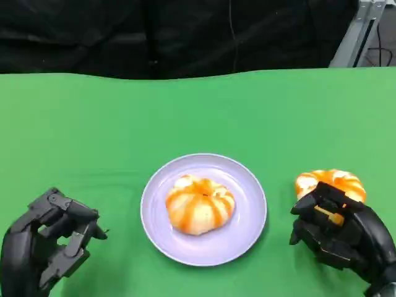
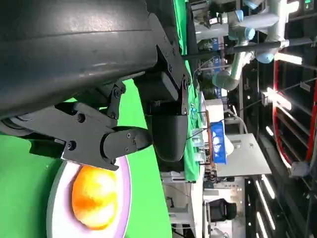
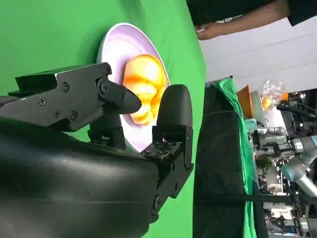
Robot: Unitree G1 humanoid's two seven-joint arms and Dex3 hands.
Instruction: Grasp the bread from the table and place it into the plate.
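— Listing bread: where, what look?
— One round, orange-striped bread (image 1: 200, 204) on lilac plate (image 1: 247, 238); second bread (image 1: 334, 182) on green desk (image 1: 93, 124), right hand (image 1: 337, 232) beside it, grip uncertain; left hand (image 1: 52, 241) empty, fingers closed.

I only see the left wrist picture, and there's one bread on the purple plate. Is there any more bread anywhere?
Observer: Yes. The head view shows a second bread on the green table, to the right of the plate.
Operator: Is a hand near it?
Observer: The right hand is right at it, its fingers over the near side. I cannot tell whether it grips yet.
Operator: Is somebody there too?
Observer: The right wrist view shows a person's arm beyond the table.
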